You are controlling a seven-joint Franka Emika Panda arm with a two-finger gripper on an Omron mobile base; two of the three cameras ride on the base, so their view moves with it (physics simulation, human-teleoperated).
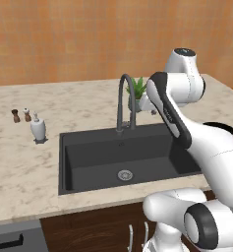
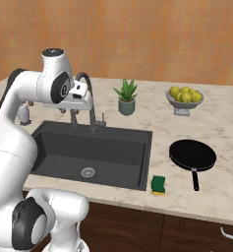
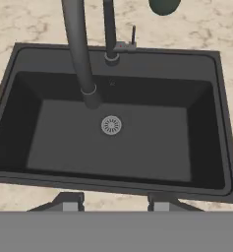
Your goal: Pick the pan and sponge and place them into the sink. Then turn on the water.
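The black pan (image 2: 192, 155) lies flat on the counter right of the sink (image 2: 54, 147), its handle pointing to the front edge. A green-and-yellow sponge (image 2: 159, 184) rests by the sink's front right corner. My gripper (image 3: 113, 203) hangs open over the basin (image 3: 113, 147) with nothing between its fingertips (image 3: 69, 202). My hand (image 2: 80, 97) sits high beside the arched faucet (image 2: 92, 101), far left of the pan and sponge. The basin holds just its round drain (image 3: 111, 125). The spout (image 3: 91, 96) is dry, with no blue stream of water in view.
A potted plant (image 2: 126, 98) and a grey bowl of lemons (image 2: 185, 98) stand behind the pan. A white soap dispenser (image 1: 38, 129) and two small shakers (image 1: 20, 115) stand left of the sink (image 1: 63, 162). The faucet (image 1: 123, 101) rises close to my hand.
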